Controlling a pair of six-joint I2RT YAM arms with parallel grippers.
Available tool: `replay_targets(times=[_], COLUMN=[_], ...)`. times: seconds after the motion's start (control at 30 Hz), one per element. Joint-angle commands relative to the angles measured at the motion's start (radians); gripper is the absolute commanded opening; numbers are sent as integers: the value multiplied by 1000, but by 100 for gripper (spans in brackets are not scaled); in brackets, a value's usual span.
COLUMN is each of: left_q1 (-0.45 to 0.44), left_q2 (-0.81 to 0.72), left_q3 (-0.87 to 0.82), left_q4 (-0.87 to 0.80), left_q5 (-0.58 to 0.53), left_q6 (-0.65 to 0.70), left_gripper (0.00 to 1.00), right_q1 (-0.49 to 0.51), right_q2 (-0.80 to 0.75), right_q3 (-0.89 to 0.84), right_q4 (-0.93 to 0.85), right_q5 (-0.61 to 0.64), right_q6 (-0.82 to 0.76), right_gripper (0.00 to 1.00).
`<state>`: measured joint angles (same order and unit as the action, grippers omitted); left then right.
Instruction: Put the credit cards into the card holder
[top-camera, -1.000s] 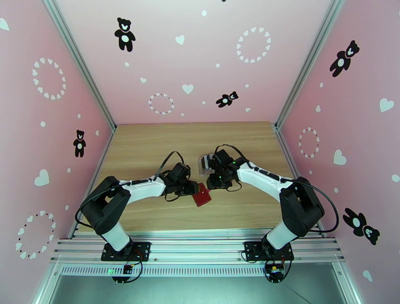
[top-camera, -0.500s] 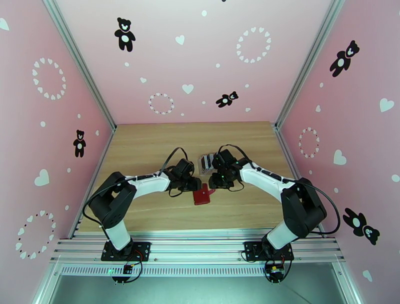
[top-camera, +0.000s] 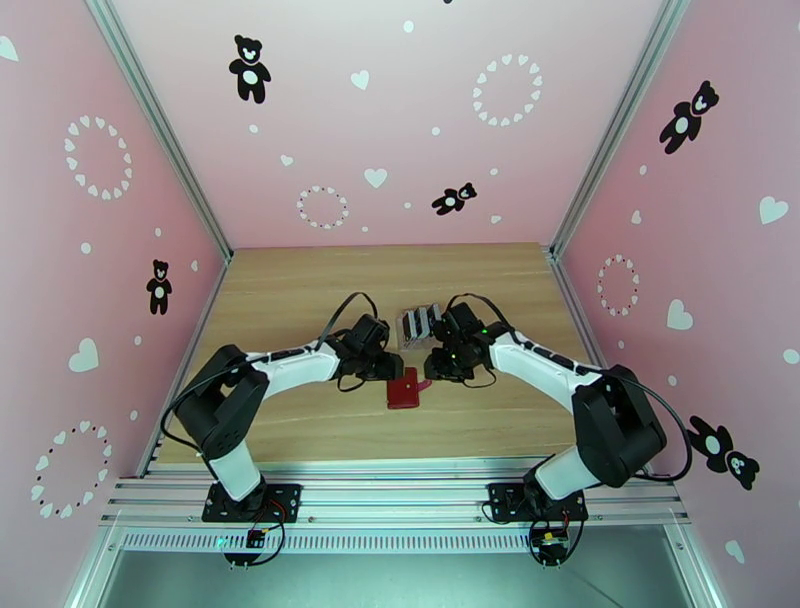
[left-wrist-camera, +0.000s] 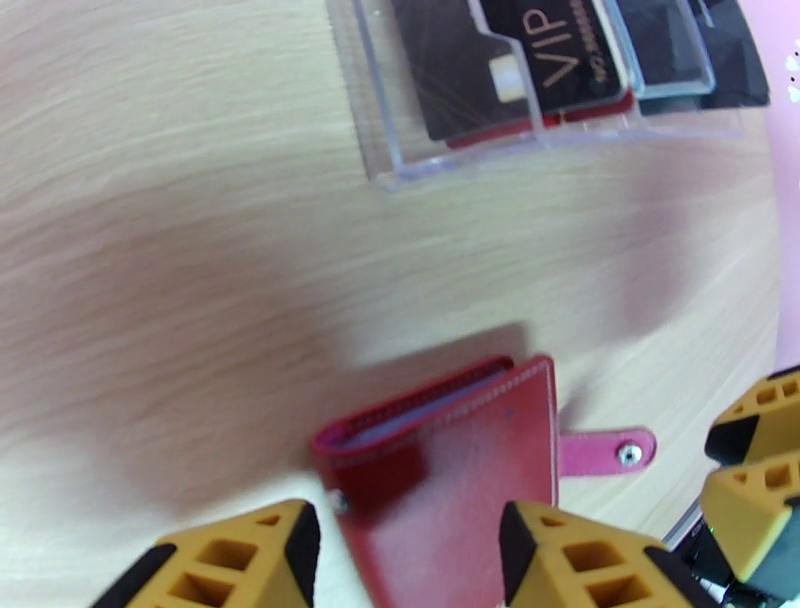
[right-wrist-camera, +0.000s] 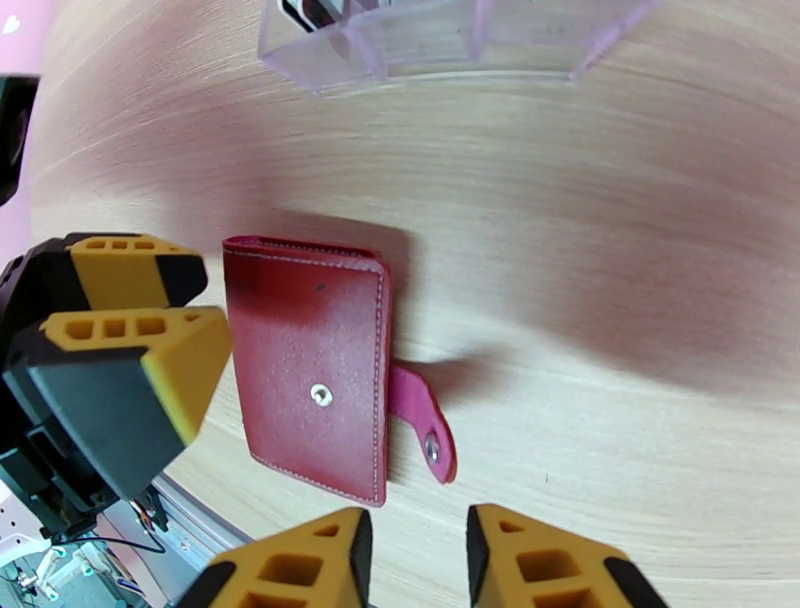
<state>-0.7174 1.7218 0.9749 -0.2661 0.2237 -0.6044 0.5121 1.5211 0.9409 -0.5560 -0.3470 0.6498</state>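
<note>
The dark-red card holder (top-camera: 404, 389) lies folded on the table, its snap tab (right-wrist-camera: 425, 420) undone and pointing right. A grey pocket edge shows at its far end (left-wrist-camera: 400, 425). My left gripper (left-wrist-camera: 410, 560) is open, with its fingers at the holder's left edge, toward the far end. My right gripper (right-wrist-camera: 418, 560) hovers just beside the tab, fingers a little apart with nothing between them. Black credit cards (left-wrist-camera: 510, 60), one marked VIP, stand in the clear rack (top-camera: 418, 325) behind the holder. I see no teal or pale cards.
The clear rack (right-wrist-camera: 430, 40) stands a short way beyond both grippers. The two grippers face each other closely over the holder, the left gripper's fingers (right-wrist-camera: 120, 330) showing at the left of the right wrist view. Pink walls enclose the wooden table (top-camera: 300, 290).
The card holder went from tilted to lying square on the table. The left gripper shifted slightly away from me. The right wrist moved right, uncovering more of the rack.
</note>
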Motion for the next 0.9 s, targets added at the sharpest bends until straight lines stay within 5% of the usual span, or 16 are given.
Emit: replay_targets(times=[0.0, 0.87], left_q1=[-6, -30], left_q2=[-50, -70], left_q3=[-48, -183], left_q4=[1, 129], left_q5=[-10, 77], left_q6=[19, -46], left_gripper=[54, 52], right_q1=[-15, -64], right_q2=[-46, -7], right_q3=[-32, -144], right_q4=[34, 201], right_q5=[-31, -147], right_q6=[31, 95], right_gripper=[32, 27])
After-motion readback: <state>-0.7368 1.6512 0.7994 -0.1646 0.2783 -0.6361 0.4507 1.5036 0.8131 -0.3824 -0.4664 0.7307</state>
